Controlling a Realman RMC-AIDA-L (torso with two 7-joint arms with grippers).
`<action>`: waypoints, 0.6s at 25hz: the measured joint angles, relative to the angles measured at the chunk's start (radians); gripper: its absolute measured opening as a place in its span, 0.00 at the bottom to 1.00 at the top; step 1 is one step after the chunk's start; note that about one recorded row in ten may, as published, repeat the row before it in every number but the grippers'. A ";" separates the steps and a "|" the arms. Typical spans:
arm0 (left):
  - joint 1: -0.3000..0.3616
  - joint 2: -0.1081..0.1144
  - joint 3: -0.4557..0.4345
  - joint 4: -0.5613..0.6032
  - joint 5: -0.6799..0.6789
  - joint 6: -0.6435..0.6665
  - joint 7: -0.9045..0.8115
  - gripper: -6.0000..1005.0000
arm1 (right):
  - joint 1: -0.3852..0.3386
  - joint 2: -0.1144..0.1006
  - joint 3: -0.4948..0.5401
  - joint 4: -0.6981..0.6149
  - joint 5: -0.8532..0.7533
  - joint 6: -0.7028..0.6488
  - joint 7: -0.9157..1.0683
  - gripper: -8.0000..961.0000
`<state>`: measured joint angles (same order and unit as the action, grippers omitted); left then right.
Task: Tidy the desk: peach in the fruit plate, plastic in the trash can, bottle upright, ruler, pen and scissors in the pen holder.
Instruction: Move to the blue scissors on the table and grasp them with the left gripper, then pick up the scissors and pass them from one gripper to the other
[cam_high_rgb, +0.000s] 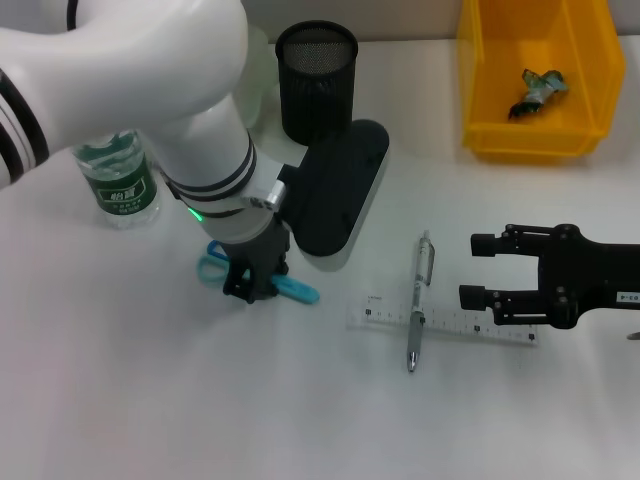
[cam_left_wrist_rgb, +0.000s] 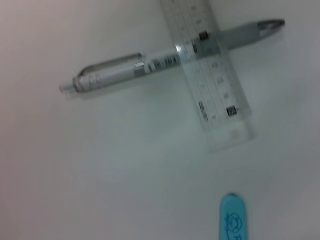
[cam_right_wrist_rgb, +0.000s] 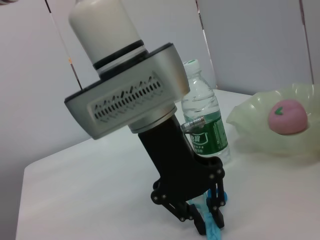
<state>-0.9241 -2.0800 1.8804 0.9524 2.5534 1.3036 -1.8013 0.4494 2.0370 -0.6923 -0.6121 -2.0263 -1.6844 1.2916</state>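
The blue scissors (cam_high_rgb: 300, 291) lie on the white desk, and my left gripper (cam_high_rgb: 255, 292) is down on them, its fingers closed around their middle. The right wrist view shows that left gripper (cam_right_wrist_rgb: 200, 222) with the scissors (cam_right_wrist_rgb: 212, 231) between its fingers. The pen (cam_high_rgb: 421, 300) lies across the clear ruler (cam_high_rgb: 450, 322), both also in the left wrist view as pen (cam_left_wrist_rgb: 150, 62) and ruler (cam_left_wrist_rgb: 210, 75). My right gripper (cam_high_rgb: 475, 270) hovers open just right of them. The bottle (cam_high_rgb: 120, 180) stands upright. The peach (cam_right_wrist_rgb: 287, 119) sits in the fruit plate (cam_right_wrist_rgb: 260, 127). The plastic (cam_high_rgb: 535, 90) lies in the yellow trash can (cam_high_rgb: 480, 90).
The black mesh pen holder (cam_high_rgb: 317, 80) stands at the back, behind my left arm. A black oblong part (cam_high_rgb: 335, 190) sits between the holder and the left gripper. The fruit plate is mostly hidden behind the left arm in the head view.
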 joint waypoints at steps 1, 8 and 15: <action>0.000 0.000 -0.010 0.006 -0.004 0.007 -0.002 0.22 | 0.000 0.000 0.000 0.000 0.000 0.000 0.000 0.78; 0.004 0.000 -0.143 0.039 -0.021 0.075 -0.016 0.22 | -0.002 -0.001 0.018 0.000 0.000 -0.001 0.000 0.78; 0.041 0.007 -0.366 0.047 -0.103 0.149 -0.001 0.22 | -0.015 -0.010 0.054 -0.003 0.000 -0.047 -0.001 0.78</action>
<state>-0.8830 -2.0734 1.5141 0.9996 2.4508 1.4522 -1.8022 0.4345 2.0275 -0.6382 -0.6150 -2.0263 -1.7317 1.2910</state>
